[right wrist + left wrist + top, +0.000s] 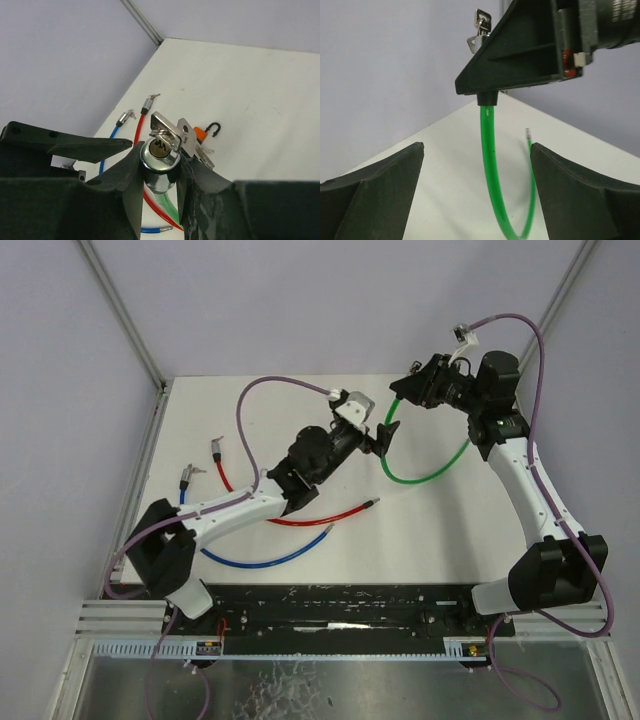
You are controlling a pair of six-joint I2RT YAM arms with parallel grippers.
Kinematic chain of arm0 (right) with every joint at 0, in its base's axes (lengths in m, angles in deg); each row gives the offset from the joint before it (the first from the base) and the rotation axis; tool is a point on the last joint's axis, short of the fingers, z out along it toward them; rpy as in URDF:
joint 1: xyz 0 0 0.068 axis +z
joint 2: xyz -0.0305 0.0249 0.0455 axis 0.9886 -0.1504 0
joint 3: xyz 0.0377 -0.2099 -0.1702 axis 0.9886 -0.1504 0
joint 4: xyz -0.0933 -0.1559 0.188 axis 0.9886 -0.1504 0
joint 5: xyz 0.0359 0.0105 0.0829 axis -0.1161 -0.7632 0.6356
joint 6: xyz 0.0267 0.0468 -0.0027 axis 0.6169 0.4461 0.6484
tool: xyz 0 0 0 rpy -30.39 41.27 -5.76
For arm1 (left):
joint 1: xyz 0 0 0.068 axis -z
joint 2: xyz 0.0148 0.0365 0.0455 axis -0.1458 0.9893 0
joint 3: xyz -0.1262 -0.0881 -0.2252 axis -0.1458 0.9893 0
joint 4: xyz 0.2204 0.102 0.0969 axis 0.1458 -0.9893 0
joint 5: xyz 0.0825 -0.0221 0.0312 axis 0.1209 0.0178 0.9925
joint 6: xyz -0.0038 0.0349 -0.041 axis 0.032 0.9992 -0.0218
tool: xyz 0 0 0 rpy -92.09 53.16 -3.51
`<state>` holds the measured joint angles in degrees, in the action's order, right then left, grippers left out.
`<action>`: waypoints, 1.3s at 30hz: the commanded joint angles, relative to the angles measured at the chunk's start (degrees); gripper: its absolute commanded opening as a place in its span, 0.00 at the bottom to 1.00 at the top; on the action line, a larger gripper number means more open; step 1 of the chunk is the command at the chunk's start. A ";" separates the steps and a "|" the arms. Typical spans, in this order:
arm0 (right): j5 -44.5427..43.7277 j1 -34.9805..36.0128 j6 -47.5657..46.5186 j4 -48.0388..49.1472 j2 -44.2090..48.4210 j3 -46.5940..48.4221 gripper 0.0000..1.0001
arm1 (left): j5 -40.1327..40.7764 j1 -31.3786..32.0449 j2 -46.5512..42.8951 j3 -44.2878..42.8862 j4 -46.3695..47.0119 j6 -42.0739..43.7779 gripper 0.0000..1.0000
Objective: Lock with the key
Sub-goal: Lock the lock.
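**Lock held in the air on the right, left fingers open beside its cable**

The right fingers (125, 175) are pinching the lock (160, 162) by its round silver barrel, one on each side, and holding it off the counter (450, 530) above the far right part, near the far edge. The key (167, 131) is sitting in the keyway on the barrel's end face, with more keys hanging beside it.

The green cable (425, 478) is running out of the lock, looping down toward the counter and curving back up to a free metal tip (528, 133). Whether the loop is touching the counter cannot be told.

The left fingers (385, 185) are standing spread wide and gripping nothing. They are pointing at the right fingers from just below, with the green cable hanging in the gap between them and touching neither.

A red cable (300, 521) and a blue cable (270, 560) are lying on the left half of the counter, their lock ends pointing toward the far edge and their free metal tips toward the right.
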<state>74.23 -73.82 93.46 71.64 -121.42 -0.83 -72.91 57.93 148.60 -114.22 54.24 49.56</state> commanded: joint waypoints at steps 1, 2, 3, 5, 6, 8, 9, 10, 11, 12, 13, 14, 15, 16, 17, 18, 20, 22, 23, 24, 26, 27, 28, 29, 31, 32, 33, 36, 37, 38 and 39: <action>-4.26 0.56 -2.29 -0.37 2.94 3.59 0.00 | 6.71 0.56 4.63 -7.94 -5.74 2.17 0.80; -5.10 0.60 -2.17 -0.90 2.90 3.77 0.00 | 6.48 0.64 5.56 -8.92 -6.20 1.79 0.75; -5.37 0.58 -2.35 -1.38 2.80 4.06 0.00 | 6.41 0.77 6.51 -9.78 -6.63 1.54 0.69; -5.51 0.68 -2.32 -1.47 2.79 4.18 0.00 | 7.63 1.12 8.85 -11.62 -7.38 0.86 0.62; -5.51 0.79 -2.28 -1.45 2.79 4.09 0.00 | 8.18 1.34 9.89 -13.20 -8.33 0.53 0.59; -5.50 0.95 -2.18 -1.48 2.83 4.16 0.00 | 8.38 1.36 11.64 -14.54 -9.19 0.27 0.59; -5.57 0.99 -2.29 -1.49 2.87 4.17 0.00 | 8.15 1.34 12.32 -14.76 -9.20 0.12 0.58; -5.71 0.99 -2.37 -1.67 2.88 4.25 0.00 | 7.92 1.38 12.92 -14.83 -9.21 -0.03 0.56; -5.96 1.00 -2.48 -1.74 2.88 4.22 0.00 | 7.64 1.43 13.43 -15.04 -9.21 -0.15 0.55; -6.02 1.00 -2.51 -1.90 2.83 4.26 0.00 | 7.32 1.37 13.93 -15.24 -9.40 -0.18 0.53; -6.03 1.07 -2.51 -1.92 2.79 4.31 0.00 | 7.20 1.37 14.36 -15.65 -9.58 -0.25 0.51; -6.03 1.08 -2.51 -1.97 2.71 4.28 0.00 | 7.29 1.37 14.86 -16.07 -9.83 -0.16 0.49; -6.10 1.16 -2.55 -1.99 2.70 4.27 0.00 | 7.38 1.39 15.34 -16.48 -10.00 0.00 0.47; -6.07 1.25 -2.55 -2.01 2.69 4.23 0.00 | 7.45 1.42 15.68 -16.92 -10.41 0.24 0.38; -6.06 1.29 -2.66 -2.08 2.70 4.31 0.00 | 7.52 1.38 16.13 -17.46 -10.70 0.78 0.29; -6.07 1.32 -2.80 -2.14 2.70 4.39 0.00 | 7.65 1.38 16.30 -17.75 -10.74 1.31 0.19; -6.03 1.43 -3.10 -2.27 2.70 4.37 0.00 | 7.63 1.35 16.16 -17.71 -10.35 2.17 0.03; -5.21 1.41 -3.37 -2.11 2.70 4.30 0.00 | 7.04 1.29 15.46 -16.94 -9.23 2.97 0.00; -3.99 1.43 -3.39 -1.74 2.61 4.31 0.01 | 6.33 1.16 14.80 -16.18 -8.38 3.03 0.00; -2.38 1.43 -3.32 -1.23 2.68 4.26 0.10 | 5.40 0.80 13.94 -15.21 -7.31 2.65 0.00; 1.24 1.39 -4.67 -1.12 3.06 4.57 0.39 | 2.47 -1.18 11.95 -12.63 -5.60 0.00 0.00; 3.72 1.43 -6.24 -1.53 3.24 5.04 0.53 | 0.19 -2.58 10.67 -11.34 -4.69 -2.17 0.00; 5.77 1.43 -8.51 -2.98 3.56 5.76 0.64 | -2.83 -4.56 9.42 -9.95 -3.78 -4.87 0.00; 6.88 1.44 -11.02 -4.99 4.09 6.27 0.72 | -6.06 -6.46 8.36 -8.82 -2.71 -7.54 0.00; 10.09 1.39 -18.41 -9.44 5.34 7.29 0.82 | -12.16 -10.57 6.61 -6.34 -0.64 -11.91 0.00; 10.50 1.43 -21.85 -12.19 5.98 7.75 0.85 | -14.88 -12.21 5.81 -5.22 0.65 -13.33 0.00; 11.38 1.34 -25.48 -13.75 6.63 7.64 0.91 | -17.13 -13.84 5.13 -4.00 2.35 -14.48 0.00; 13.26 0.96 -31.24 -18.08 7.91 7.94 0.95 | -25.23 -18.17 3.17 -0.98 7.09 -16.85 0.00; 13.62 0.73 -32.56 -19.17 8.27 7.76 0.97 | -28.09 -19.35 2.65 -0.45 8.14 -17.23 0.00; 14.21 0.47 -33.66 -19.86 8.66 7.40 0.98 | -30.64 -20.60 2.20 0.02 8.99 -17.62 0.00; 15.19 0.06 -34.54 -20.19 9.06 6.86 0.99 | -33.33 -21.62 1.88 0.14 9.17 -17.95 0.00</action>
<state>83.92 -72.94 68.72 56.03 -114.58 4.67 -91.76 38.82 154.29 -114.79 50.40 36.59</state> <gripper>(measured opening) 0.973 0.121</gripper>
